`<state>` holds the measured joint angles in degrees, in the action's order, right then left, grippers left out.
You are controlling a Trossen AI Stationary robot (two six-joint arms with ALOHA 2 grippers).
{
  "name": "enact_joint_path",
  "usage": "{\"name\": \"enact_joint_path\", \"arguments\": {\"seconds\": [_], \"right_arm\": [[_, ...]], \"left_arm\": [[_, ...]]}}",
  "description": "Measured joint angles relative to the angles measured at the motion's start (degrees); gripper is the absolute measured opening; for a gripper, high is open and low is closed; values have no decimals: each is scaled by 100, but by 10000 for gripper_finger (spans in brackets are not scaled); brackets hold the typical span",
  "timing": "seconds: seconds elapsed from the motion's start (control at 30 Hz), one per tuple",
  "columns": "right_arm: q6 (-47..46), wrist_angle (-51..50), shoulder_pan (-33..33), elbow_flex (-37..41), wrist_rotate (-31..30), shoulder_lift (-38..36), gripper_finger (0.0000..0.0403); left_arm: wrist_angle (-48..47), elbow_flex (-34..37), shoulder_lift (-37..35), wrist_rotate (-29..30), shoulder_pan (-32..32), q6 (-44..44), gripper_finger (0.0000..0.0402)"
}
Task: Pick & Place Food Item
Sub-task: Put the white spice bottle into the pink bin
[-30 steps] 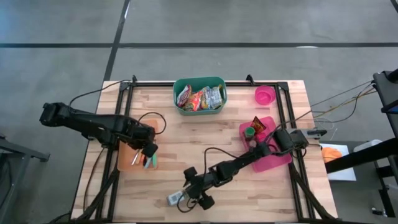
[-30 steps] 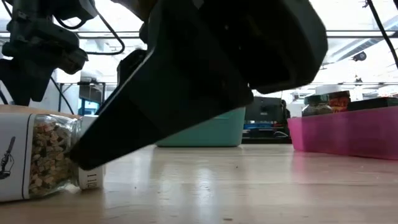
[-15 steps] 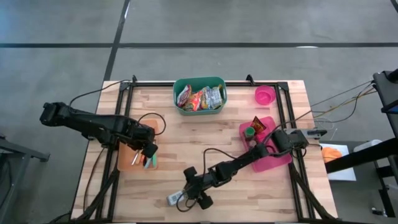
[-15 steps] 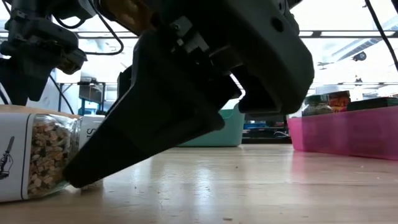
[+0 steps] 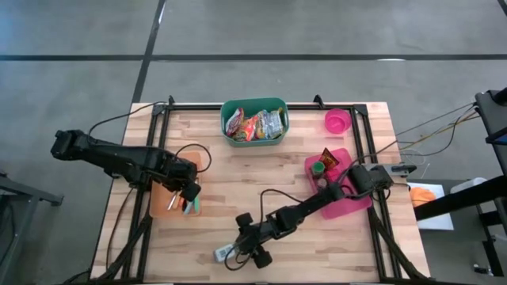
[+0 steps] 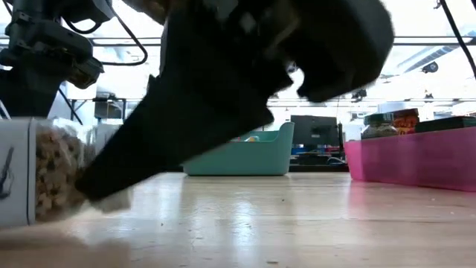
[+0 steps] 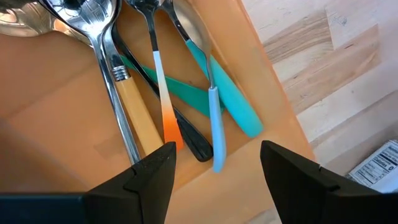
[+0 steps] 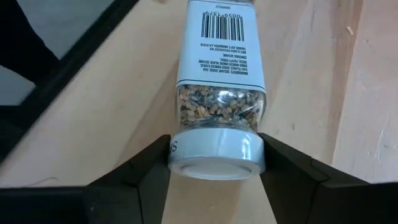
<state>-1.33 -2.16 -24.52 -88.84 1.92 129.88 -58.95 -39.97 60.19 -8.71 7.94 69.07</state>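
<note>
My right claw (image 8: 214, 165) pinches the white cap of the seasoning jar (image 8: 219, 93), which lies on its side near the front edge of the desk (image 5: 230, 186). To do this well, I judge I should squeeze squarely across the cap and lift slowly so the jar doesn't swivel. My left claw (image 7: 214, 171) hangs spread over the orange tray (image 7: 56, 124) of cutlery. In the low view, my own arm hides part of the jar's cap.
</note>
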Motion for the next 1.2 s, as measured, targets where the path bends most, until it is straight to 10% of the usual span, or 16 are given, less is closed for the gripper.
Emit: {"name": "enact_joint_path", "arguments": {"seconds": [0.5,1.2], "right_arm": [[-404,-2283,12,4,-721,-1537,205],[-4091,-6756,332,-288,-407,-3564,204]], "left_arm": [[63,0,-1,-38,76,-10,238],[209,0,0,-34,173,-238,238]]}}
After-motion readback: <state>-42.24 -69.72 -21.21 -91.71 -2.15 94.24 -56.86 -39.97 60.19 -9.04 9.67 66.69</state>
